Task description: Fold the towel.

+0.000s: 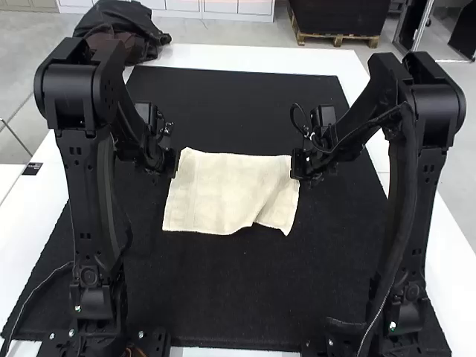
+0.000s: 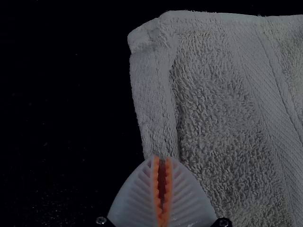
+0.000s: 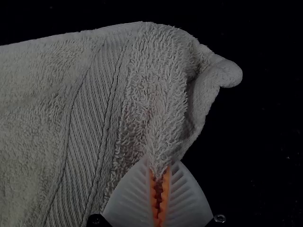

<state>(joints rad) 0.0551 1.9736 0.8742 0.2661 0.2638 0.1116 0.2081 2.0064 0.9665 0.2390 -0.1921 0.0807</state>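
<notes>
High view: your L gripper [image 1: 174,163] & R gripper [image 1: 299,164] pinch opp. edges of towel [image 1: 227,192]; blk label [image 1: 32,169] on tbl [image 1: 26,223], unreadable.

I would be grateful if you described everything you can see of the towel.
The towel is cream, with looped pile that looks like terry cloth and a flat, ribbed woven band towards its right end. It lies broadly spread on the black mat, roughly rectangular, its near edge wavy. The left gripper pinches its hemmed left edge; the right gripper pinches a raised ridge at its right edge, where the cloth is rumpled. Whether it is already doubled, I cannot tell.
</notes>
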